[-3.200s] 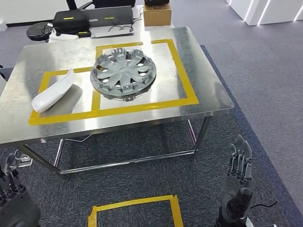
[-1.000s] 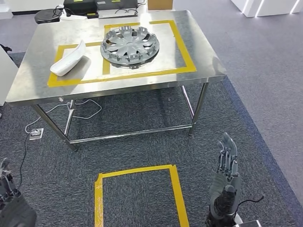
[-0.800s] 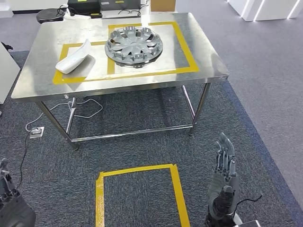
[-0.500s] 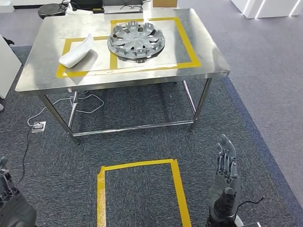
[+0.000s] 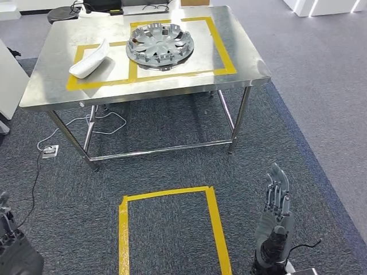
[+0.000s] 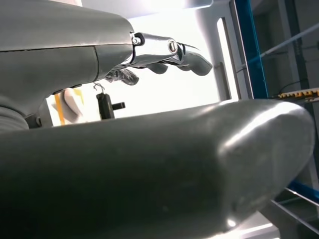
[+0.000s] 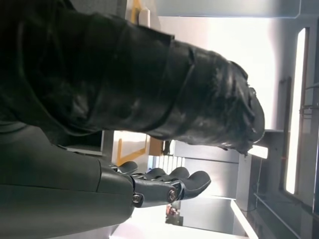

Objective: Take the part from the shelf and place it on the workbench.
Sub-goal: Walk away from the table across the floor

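I see the hubcap [image 5: 159, 43] and white part [image 5: 90, 59] lying on the bench [image 5: 242, 57] inside taped boxes. My right hand [image 5: 275, 220] hangs empty, fingers straight; my left hand [image 5: 11, 246] is open and empty too.

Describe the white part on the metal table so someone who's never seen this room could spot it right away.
Find the steel table marked with yellow tape. In the smaller taped box lies the white part, a smooth, elongated curved shell. Its neighbour, the wheel cover, is round, grey and spoked.
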You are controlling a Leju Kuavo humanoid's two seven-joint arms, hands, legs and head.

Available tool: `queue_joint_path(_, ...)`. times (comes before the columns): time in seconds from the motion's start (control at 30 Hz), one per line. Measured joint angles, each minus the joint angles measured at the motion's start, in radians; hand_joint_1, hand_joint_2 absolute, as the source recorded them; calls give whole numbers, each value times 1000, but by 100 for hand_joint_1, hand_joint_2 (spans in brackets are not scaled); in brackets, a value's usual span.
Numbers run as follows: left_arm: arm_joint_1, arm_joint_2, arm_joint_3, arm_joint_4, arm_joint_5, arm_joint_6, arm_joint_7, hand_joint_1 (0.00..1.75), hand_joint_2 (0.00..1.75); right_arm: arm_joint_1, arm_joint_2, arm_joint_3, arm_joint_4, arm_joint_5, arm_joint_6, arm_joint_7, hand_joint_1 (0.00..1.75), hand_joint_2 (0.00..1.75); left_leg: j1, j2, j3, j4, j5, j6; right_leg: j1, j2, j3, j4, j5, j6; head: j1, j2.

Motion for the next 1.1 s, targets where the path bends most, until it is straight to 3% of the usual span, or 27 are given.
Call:
queue_joint_path(0.07, -1, 1, 0, 0, 5, -1, 0, 0, 0, 0, 0, 0, 0, 0, 0, 0, 0, 0, -2, -1, 55, -93, 17, 8, 2, 0, -9, 9, 2, 4, 0, 0)
queue_joint_path(0.17, -4, 2, -1, 0, 13, -11, -1, 0, 0, 0, 0, -1, -2, -1, 2, 0, 0, 0, -7, -1, 55, -115, 18, 19, 3, 1, -21, 12, 14, 22, 1, 0)
queue_joint_path(0.23, -7, 1, -2, 0, 16, -19, 0, 0, 0, 1, 0, -2, -4, -1, 2, 0, 0, 0, -4, 2, 46, -121, 29, 32, 2, 3, -31, 21, 5, 35, 1, 0)
queue_joint_path(0.3, -8, 1, -4, 0, 16, -24, -1, 0, 0, 1, 0, -2, -6, -1, 2, 0, 0, 0, 0, 6, 34, -126, 43, 47, 1, 6, -62, 87, -53, 43, 5, 0)
queue_joint_path(0.37, -8, 1, -5, 1, 17, -26, -2, 0, 0, 2, 0, -3, -7, -1, 2, 0, 0, 0, -2, 8, 15, -123, 56, 53, 0, 7, -110, 219, -131, 50, 9, 0)
queue_joint_path(0.4, -8, 1, -5, 1, 17, -27, -3, 0, 0, 3, 0, -3, -7, -1, 2, 0, 0, 0, -3, 9, 5, -121, 61, 54, -1, 7, -125, 272, -150, 52, 10, 0)
queue_joint_path(0.43, -8, 1, -5, 1, 18, -27, -4, 0, 0, 4, 0, -3, -7, -1, 2, 0, 0, 0, -4, 9, -4, -117, 66, 53, -2, 7, -124, 291, -150, 53, 10, 0)
queue_joint_path(0.47, -8, 1, -5, 1, 19, -27, -4, 0, 0, 4, 0, -3, -7, -1, 2, 0, 0, 0, -4, 9, -12, -114, 70, 51, -3, 7, -103, 269, -132, 53, 10, 0)
queue_joint_path(0.57, -8, 2, -6, 2, 21, -27, -6, 0, 0, 3, 0, -4, -8, -2, 2, 0, 0, 0, -5, 8, -29, -102, 79, 42, -4, 8, 28, 63, -63, 48, 10, 0)
queue_joint_path(0.63, -8, 2, -6, 2, 21, -28, -7, 0, 0, 3, 0, -4, -10, -3, 2, 0, 0, 0, -6, 8, -36, -98, 88, 31, -1, 9, 65, -2, -55, 43, 10, 0)
queue_joint_path(0.73, -8, 3, -6, 2, 21, -28, -7, 0, 0, 4, 0, -5, -12, -3, 2, 0, 0, 0, -6, 7, -46, -93, 92, 12, -1, 9, 51, -5, -39, 26, 9, 0)
queue_joint_path(0.77, -8, 4, -6, 2, 22, -28, -7, 0, 0, 3, 0, -6, -13, -3, 2, 0, 0, 0, -5, 6, -54, -76, 72, 7, -3, 7, 44, -7, -31, 17, 8, 0)
queue_joint_path(0.83, -8, 5, -6, 2, 26, -30, -8, 0, 0, 3, 0, -6, -14, -3, 3, 0, 0, 0, -3, 5, -84, 17, -9, -2, -4, 3, 26, -9, -16, 4, 4, 0)
queue_joint_path(0.9, -8, 6, -6, 2, 28, -33, -8, 0, 0, 4, 0, -6, -14, -3, 3, 0, 0, 0, -1, 5, -118, 143, -81, -6, -3, 1, 4, -4, -1, 0, 3, 0)
queue_joint_path(0.93, -8, 6, -6, 2, 28, -35, -8, 0, 0, 4, 0, -6, -14, -3, 3, 0, 0, 0, -1, 5, -120, 175, -89, -7, -2, 1, -7, 0, 5, 0, 3, 0)
queue_joint_path(0.97, -8, 6, -6, 2, 28, -37, -8, 0, 0, 4, 0, -6, -14, -3, 3, 0, 0, 0, -1, 5, -102, 168, -77, -6, -2, 1, -19, 5, 11, 1, 3, 0)
queue_joint_path(1.0, -8, 6, -6, 2, 28, -39, -8, 0, 0, 4, 0, -7, -14, -2, 3, 0, 0, 0, -1, 5, -67, 122, -51, -3, -2, 1, -31, 10, 17, 3, 3, 0)
queue_joint_path(1.07, -9, 6, -6, 2, 28, -41, -9, 0, 0, 4, 0, -7, -14, -1, 3, 0, 0, 0, -3, 4, 26, -26, -9, 5, -1, 2, -48, 20, 25, 9, 3, 0)
queue_joint_path(1.1, -9, 6, -6, 2, 28, -40, -9, 0, 0, 4, 0, -7, -15, -1, 3, 0, 0, 0, -5, 3, 57, -79, 1, 10, 0, 2, -53, 23, 30, 14, 3, 0)
